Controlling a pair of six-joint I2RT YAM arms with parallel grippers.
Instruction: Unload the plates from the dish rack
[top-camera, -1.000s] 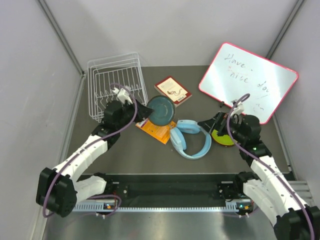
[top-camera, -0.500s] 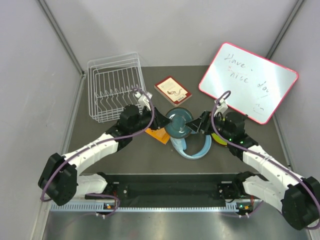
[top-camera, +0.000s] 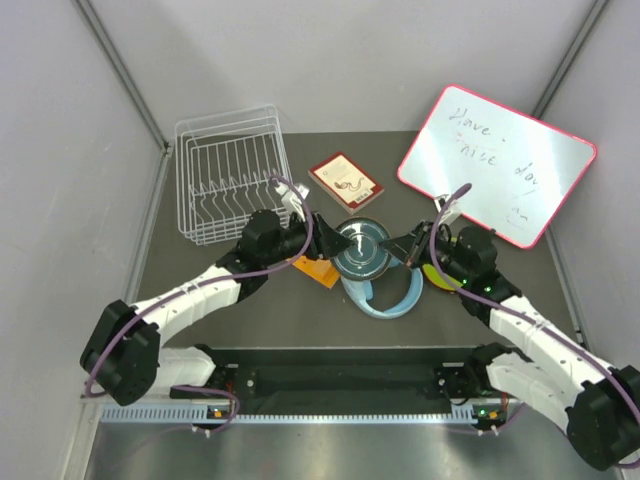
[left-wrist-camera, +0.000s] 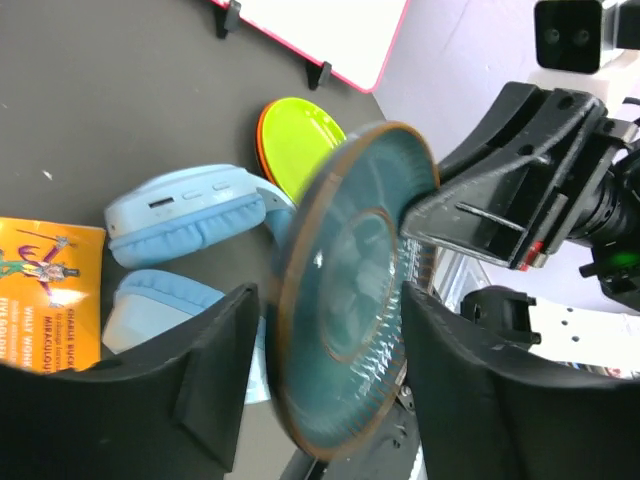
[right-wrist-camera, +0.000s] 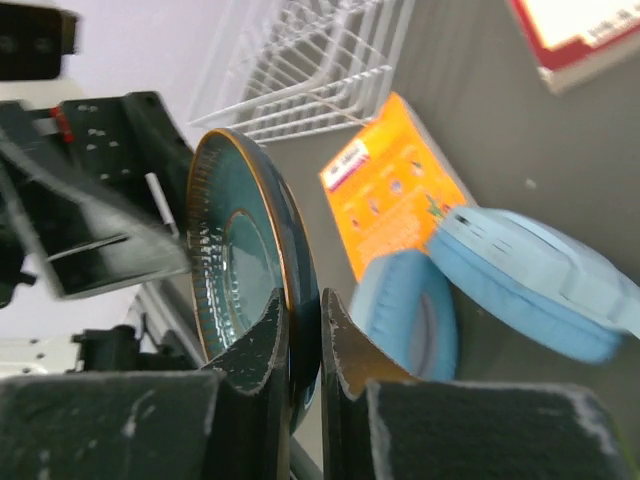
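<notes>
A teal plate (top-camera: 360, 248) with a brown rim hangs on edge above the table's middle, between my two grippers. My right gripper (top-camera: 397, 247) is shut on its rim; in the right wrist view the two fingers (right-wrist-camera: 305, 300) pinch the plate (right-wrist-camera: 240, 270). My left gripper (top-camera: 328, 243) stands open around the plate's other side, and in the left wrist view its fingers (left-wrist-camera: 330, 300) stand off the plate (left-wrist-camera: 350, 300) with gaps. The white wire dish rack (top-camera: 232, 170) sits at the back left with no plates visible in it. A yellow-green plate (left-wrist-camera: 300, 140) lies on an orange one at the right.
Light blue headphones (top-camera: 385, 290) lie right under the held plate, with an orange booklet (top-camera: 315, 268) to their left. A red book (top-camera: 345, 181) lies behind them. A pink-framed whiteboard (top-camera: 495, 165) leans at the back right.
My left arm carried the teal plate from beside the rack to the middle. My right gripper came in and shut on the rim. The left jaws then opened.
</notes>
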